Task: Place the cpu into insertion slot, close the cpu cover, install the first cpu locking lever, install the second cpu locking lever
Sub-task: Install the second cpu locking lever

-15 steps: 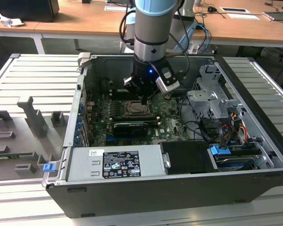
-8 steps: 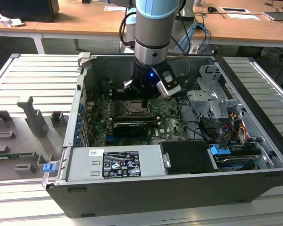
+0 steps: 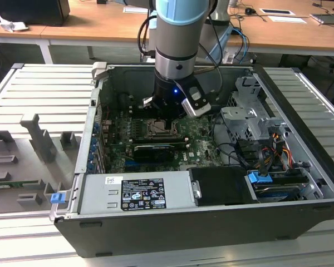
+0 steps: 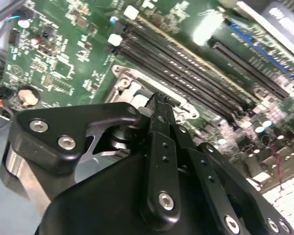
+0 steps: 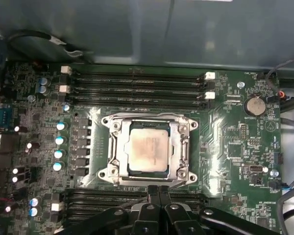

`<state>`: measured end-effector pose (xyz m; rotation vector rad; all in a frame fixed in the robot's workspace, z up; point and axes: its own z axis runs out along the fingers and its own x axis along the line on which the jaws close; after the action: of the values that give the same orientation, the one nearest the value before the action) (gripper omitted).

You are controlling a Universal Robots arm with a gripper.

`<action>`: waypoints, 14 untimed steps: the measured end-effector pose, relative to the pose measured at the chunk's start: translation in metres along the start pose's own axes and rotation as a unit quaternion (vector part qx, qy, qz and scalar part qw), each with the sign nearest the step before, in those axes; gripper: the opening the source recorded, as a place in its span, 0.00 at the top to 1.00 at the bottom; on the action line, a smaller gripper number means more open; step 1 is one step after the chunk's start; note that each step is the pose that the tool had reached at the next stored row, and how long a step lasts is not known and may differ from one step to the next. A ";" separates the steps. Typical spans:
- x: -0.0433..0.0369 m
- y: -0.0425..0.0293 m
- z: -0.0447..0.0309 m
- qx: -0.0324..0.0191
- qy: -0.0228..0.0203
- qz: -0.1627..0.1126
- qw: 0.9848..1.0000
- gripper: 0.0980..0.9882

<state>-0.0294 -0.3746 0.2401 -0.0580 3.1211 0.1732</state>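
The cpu [image 5: 147,149], a pale tan-silver square, lies flat in the insertion slot [image 3: 157,128] on the green board. The silver cpu cover [image 5: 181,147] lies flat around the cpu and frames its face. My gripper [image 5: 159,192] hangs just above the board at one edge of the socket, beside the memory slots. Its two black fingers [image 4: 159,117] are pressed together with nothing between them. In the second wrist view the fingertips stand over the middle of one edge of the silver socket frame [image 4: 125,83]. In the exterior view my gripper [image 3: 166,114] is low inside the open case, over the socket.
Long black memory slots [image 5: 137,83] run on both sides of the socket. A grey power supply box [image 3: 136,192] fills the case's front. A metal drive cage [image 3: 247,114] and cable bundles [image 3: 267,150] sit at the exterior view's right. The case stands on a grey ribbed table [image 3: 39,100].
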 end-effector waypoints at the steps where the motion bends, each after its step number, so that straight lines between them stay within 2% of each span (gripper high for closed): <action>1: 0.0038 -0.0028 -0.0003 -0.001 0.000 0.000 1.000 0.99; 4: 0.0220 -0.0053 -0.0001 -0.003 0.000 0.000 1.000 0.99; 10: 0.0306 -0.0064 0.0120 -0.005 0.000 0.000 1.000 0.99; 12: 0.0328 -0.0068 0.0138 -0.006 0.000 0.000 1.000 0.99; 13: 0.0352 -0.0085 0.0142 -0.015 -0.001 0.000 1.000 0.99; 14: 0.0362 -0.0098 0.0142 -0.020 -0.001 0.000 1.000 0.99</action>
<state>-0.0649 -0.3841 0.2242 -0.0577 3.1163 0.2346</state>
